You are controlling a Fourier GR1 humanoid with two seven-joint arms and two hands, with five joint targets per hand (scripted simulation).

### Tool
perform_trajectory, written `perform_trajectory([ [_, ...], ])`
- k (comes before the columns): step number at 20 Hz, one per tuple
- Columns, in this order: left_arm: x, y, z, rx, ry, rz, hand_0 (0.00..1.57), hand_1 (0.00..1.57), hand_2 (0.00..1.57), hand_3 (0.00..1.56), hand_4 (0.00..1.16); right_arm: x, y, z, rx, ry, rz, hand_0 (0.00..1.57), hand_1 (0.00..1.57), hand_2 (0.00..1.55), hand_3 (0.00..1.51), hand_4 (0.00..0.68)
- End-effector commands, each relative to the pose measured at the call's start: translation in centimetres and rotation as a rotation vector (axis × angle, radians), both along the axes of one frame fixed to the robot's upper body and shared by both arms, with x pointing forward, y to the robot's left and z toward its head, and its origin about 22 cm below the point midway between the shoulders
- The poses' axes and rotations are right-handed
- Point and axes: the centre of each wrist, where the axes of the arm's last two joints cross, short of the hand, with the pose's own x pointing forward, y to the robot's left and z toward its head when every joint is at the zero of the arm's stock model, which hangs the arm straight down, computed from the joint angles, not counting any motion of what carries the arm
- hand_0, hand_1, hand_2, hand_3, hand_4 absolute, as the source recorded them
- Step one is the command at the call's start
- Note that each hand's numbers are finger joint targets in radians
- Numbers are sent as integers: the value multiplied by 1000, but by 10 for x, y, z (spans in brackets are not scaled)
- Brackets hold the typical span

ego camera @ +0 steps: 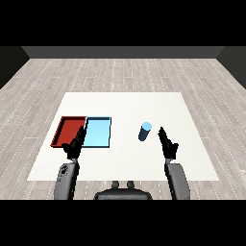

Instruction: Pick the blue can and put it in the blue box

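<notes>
A: Where is the small blue cylindrical can?

B: Standing on the white table, right of the trays and a little tilted, as far as I can tell; nothing holds it; it is well apart from the light blue shallow tray.

A: And the nearer hand?

B: The black right hand is just beside the can on its right, fingers straight and spread from the thumb, curled round nothing; I cannot tell whether a fingertip touches it.

A: So how far along?

B: By my reading, barely begun; the grasp, the lift, the carry leftward and the release into the light blue tray are all left.

A: The rest?

B: The black left hand hangs with relaxed fingers over the near edge where the red shallow tray meets the blue one; both trays hold nothing.
</notes>
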Motion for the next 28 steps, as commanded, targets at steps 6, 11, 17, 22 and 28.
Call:
perform_trajectory([
  [6,11,6,-4,57,23,-3,0,0,0,0,0,69,-81,32,-22,-37,-25,0,0,0,0,0],
  [11,-10,-8,11,-129,-435,-4,0,0,0,0,0,53,-58,35,192,-322,107,0,0,0,0,0],
  [17,-12,-18,-12,-129,-458,-23,0,0,0,0,0,72,-74,29,186,-320,134,0,0,0,0,0],
  [22,-5,-21,-3,-157,-434,-22,0,0,0,0,0,82,-77,24,191,-317,138,0,0,0,0,0],
  [28,-5,-7,-11,-139,-441,-11,0,0,0,0,0,77,-80,12,226,-269,114,0,0,0,0,0],
])
